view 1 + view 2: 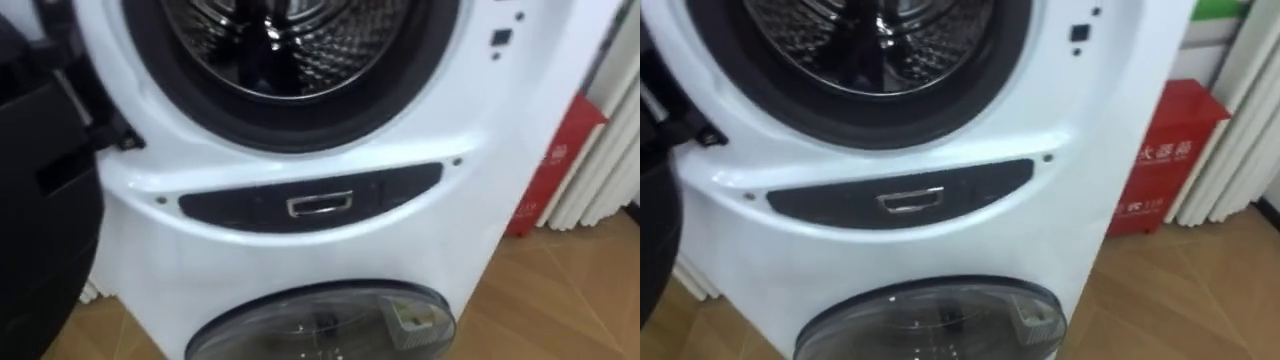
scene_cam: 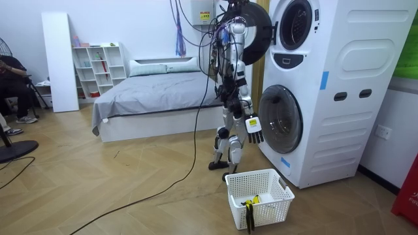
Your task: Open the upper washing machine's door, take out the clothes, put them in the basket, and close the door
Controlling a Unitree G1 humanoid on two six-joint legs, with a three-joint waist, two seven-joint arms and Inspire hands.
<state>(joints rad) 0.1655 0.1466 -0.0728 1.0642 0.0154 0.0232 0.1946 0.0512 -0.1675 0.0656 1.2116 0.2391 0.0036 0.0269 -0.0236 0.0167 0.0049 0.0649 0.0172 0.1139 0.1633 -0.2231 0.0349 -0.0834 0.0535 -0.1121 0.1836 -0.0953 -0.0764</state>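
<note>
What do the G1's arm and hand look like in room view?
The right hand is black with a small white tag at its back; the forearm above it is light grey with dark joints.

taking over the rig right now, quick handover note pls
Right robot hand: open, hanging at the robot's side, holding nothing.
The robot stands facing the washing machine. Its upper door is open and the drum is straight ahead; I can't make out clothes inside.
The white basket is on the floor by the robot's feet, with a small yellow and dark item in it.
Done: door open, robot in place.
Left: reach in, take clothes out.
</note>
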